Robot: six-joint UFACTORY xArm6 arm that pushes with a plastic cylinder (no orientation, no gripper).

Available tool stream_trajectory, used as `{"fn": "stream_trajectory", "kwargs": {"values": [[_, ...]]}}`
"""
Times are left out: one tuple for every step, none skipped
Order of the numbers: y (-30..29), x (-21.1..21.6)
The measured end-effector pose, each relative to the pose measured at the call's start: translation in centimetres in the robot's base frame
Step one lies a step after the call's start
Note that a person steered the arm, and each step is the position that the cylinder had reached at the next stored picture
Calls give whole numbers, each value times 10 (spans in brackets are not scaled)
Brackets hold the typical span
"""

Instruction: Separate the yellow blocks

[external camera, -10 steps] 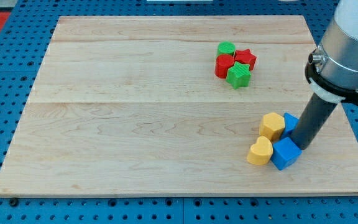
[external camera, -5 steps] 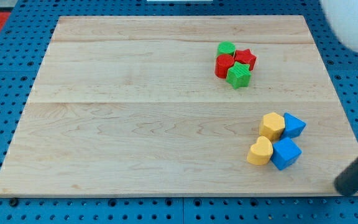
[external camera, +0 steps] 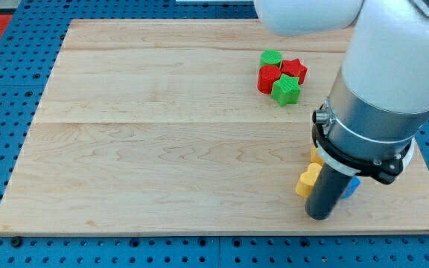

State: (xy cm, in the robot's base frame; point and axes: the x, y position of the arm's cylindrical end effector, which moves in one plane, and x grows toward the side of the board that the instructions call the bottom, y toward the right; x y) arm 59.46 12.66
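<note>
**One rod tip sitting just below the yellow and blue cluster**

One dark rod is serving as the end effector, and my tip [external camera: 318, 217] is resting on the surface [external camera: 162, 149] near the view's bottom right, just below and to the right of the yellow heart-shaped block [external camera: 306, 181]. Having no jaws, the end effector is holding nothing; whether the rod's side is touching that yellow block is hard to tell, since the two are overlapping in the view.

The arm's large white and grey body [external camera: 382, 82] is hanging over the cluster and hiding most of it. A second yellow block [external camera: 313, 155] is showing only as a thin sliver at the rod collar's left edge, directly above the heart-shaped one; its shape cannot be made out. The two yellow pieces are sitting close together, though whether they are touching is hidden. A small patch of a blue block [external camera: 351, 187] is peeking out to the right of the rod, just beside it; its shape is not readable either.

Well apart from all this, toward the view's top and slightly right of centre, four blocks are huddling in a tight group: a green block [external camera: 271, 58] at the top left, a red star [external camera: 294, 70] on the right, a red block [external camera: 268, 78] on the left, and a green star [external camera: 286, 90] at the bottom.

The wooden surface is lying on a blue pegboard [external camera: 6, 82] that is framing it on every side.
</note>
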Motion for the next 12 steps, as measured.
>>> {"fn": "stream_trajectory", "kwargs": {"values": [[5,-17],[13,-36],[22,-48],[23,-57],[22,-61],[17,-63],[16,-70],[16,-92],[14,-116],[-16,-147],[-37,-184],[-42,-192]]}}
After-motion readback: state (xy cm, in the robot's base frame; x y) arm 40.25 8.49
